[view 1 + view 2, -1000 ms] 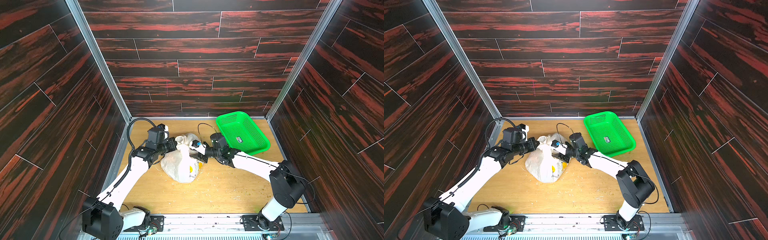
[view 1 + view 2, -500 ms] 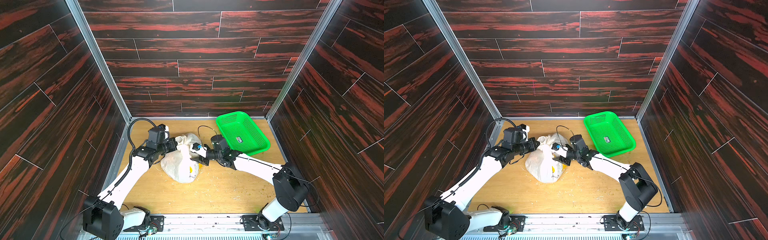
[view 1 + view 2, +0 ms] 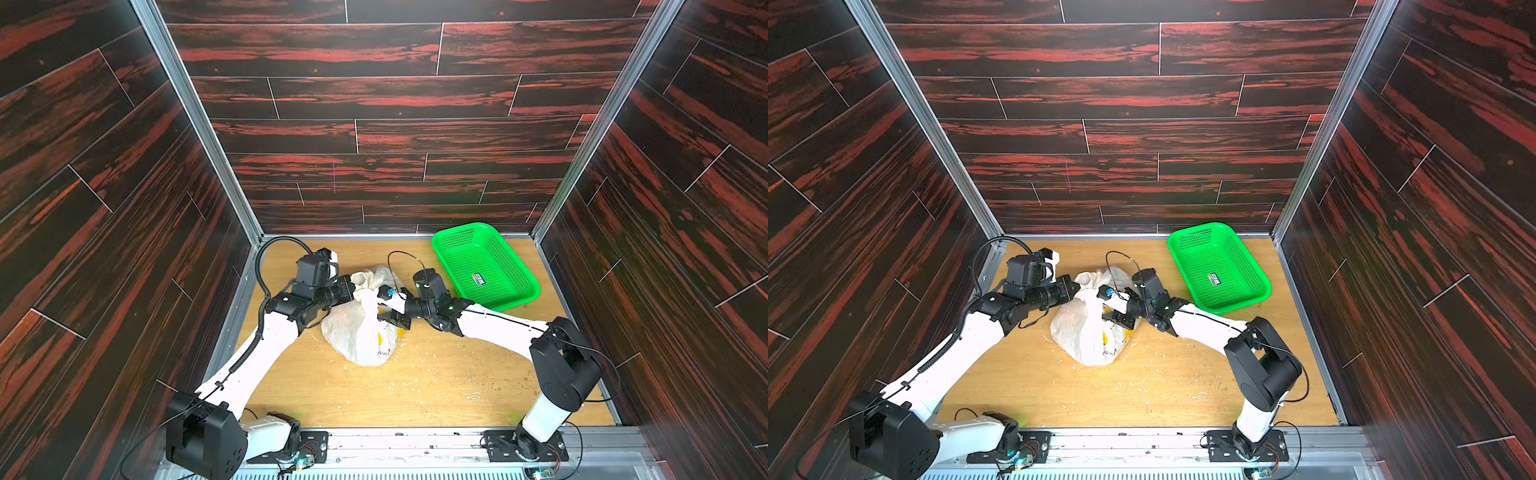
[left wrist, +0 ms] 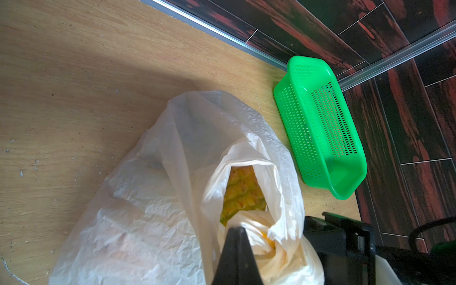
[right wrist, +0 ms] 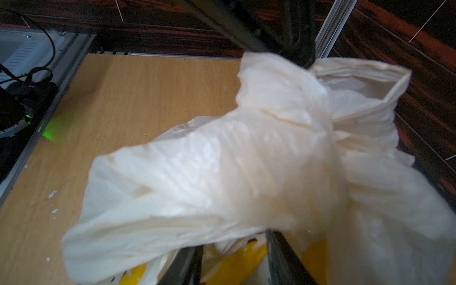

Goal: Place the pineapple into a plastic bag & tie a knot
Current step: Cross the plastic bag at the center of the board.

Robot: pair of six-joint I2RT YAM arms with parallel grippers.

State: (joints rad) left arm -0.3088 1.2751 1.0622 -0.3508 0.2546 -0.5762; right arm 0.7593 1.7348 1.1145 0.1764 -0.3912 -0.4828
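Top views: left claw (image 3: 353, 288), reaching inward, clamps plastic bag (image 3: 357, 334); right claw (image 3: 382, 306) opposite, half-open.

I view a work cell closed on three sides by walls (image 3: 374, 95) of dark, red-grained plank panelling, joined at the rear corners by aluminium posts (image 3: 200, 124), over a brightly lit light wood-grain floor (image 3: 374, 399) strewn with pale flecks (image 3: 436, 374), with a metal rail (image 3: 415, 436) along the near edge.
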